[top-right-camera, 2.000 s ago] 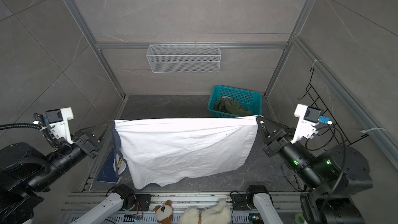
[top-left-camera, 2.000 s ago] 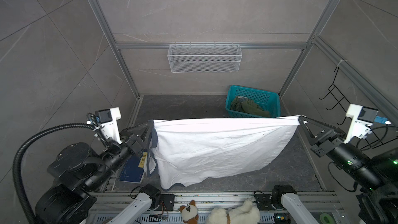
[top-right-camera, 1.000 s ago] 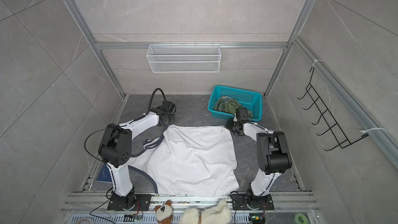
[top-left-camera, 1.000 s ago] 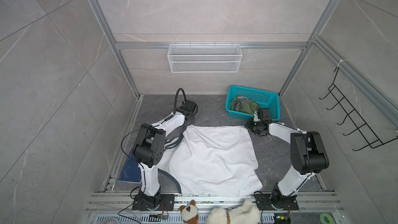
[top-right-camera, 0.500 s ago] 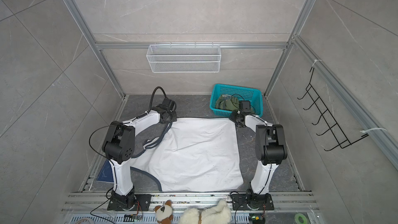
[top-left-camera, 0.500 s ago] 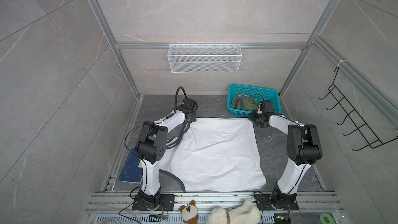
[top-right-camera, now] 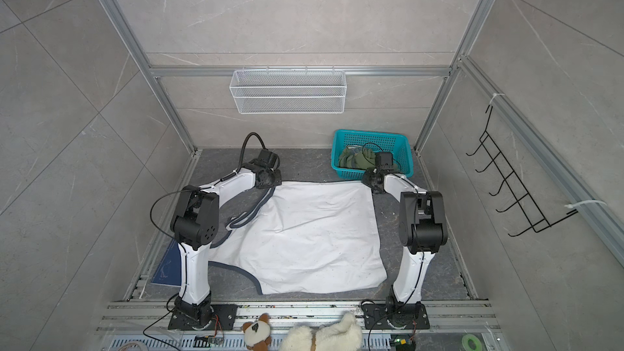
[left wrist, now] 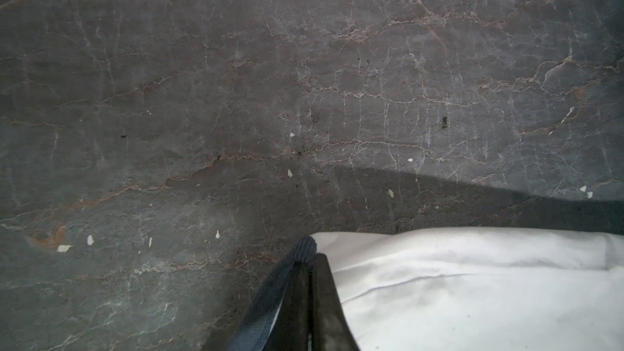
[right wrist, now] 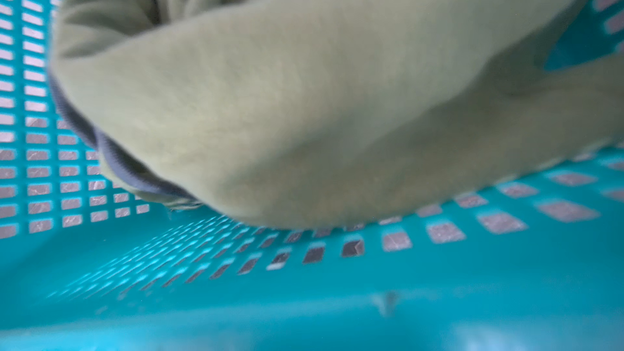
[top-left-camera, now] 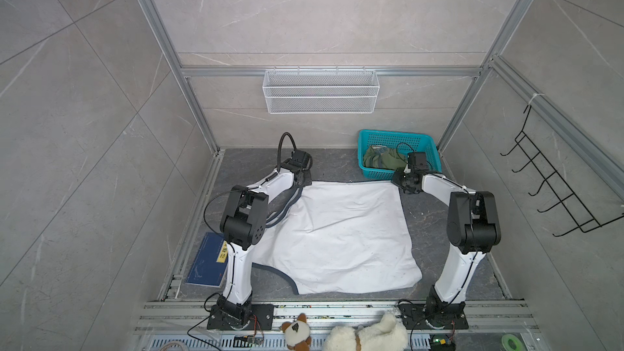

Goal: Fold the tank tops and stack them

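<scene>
1. Tank tops lie apart. The white tank top [top-left-camera: 337, 231] is spread on the counter [top-left-camera: 337, 163] between the arms, with no badge print showing. The olive tank top [top-left-camera: 381, 160] is bunched in the teal basket [top-left-camera: 425, 145] at the far right.
2. The step in hand looks like laying the white one flat before its first fold. No fold is made yet.
3. The left tool [left wrist: 312, 258] is at the far left corner, its fingers pressed together on the navy ribbed trim. The right tool [top-left-camera: 398, 182] is at the far right corner, just beside the basket. I cannot tell whether it is spread or pinching.
4. The next move probably calls for a clean release. The navy straps bunched on the left then need straightening before an edge is regripped for folding.
5. The white cloth is thin and matte with shallow creases, and curved navy binding edges it. The olive cloth looks soft and fleecy, with a navy rib edge. The basket is hard plastic pierced by small square holes. The counter is dark, veined like stone and flecked with pale chips.
</scene>
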